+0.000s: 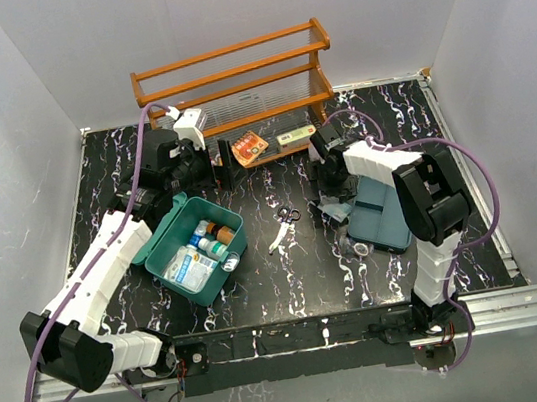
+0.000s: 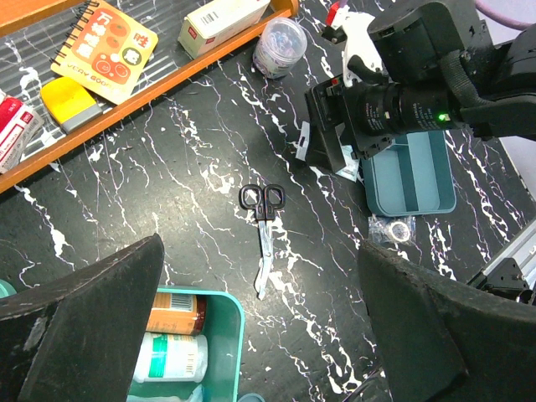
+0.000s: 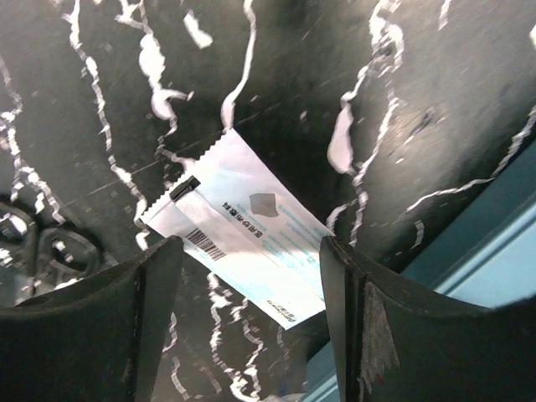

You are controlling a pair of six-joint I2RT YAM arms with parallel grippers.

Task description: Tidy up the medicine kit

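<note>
The teal-green medicine kit (image 1: pixel 166 248) lies open left of centre, holding bottles and packets; its corner with an orange bottle shows in the left wrist view (image 2: pixel 219 311). My left gripper (image 1: pixel 194 162) hovers above the kit's far end, open and empty (image 2: pixel 260 327). Scissors (image 1: pixel 283 226) lie on the table between the arms, also in the left wrist view (image 2: pixel 264 234). My right gripper (image 1: pixel 330 190) is low over the table, open, its fingers on either side of a flat white-and-blue sachet (image 3: pixel 251 230); the sachet lies on the table, not gripped.
The blue-grey two-compartment tray (image 1: pixel 383 212) lies by the right arm, with a small clear bag (image 2: pixel 394 229) beside it. The orange-brown wooden rack (image 1: pixel 230 75) at the back holds a notebook (image 2: pixel 105 40) and boxes; a clear jar (image 2: pixel 280 43) stands on the table just outside it.
</note>
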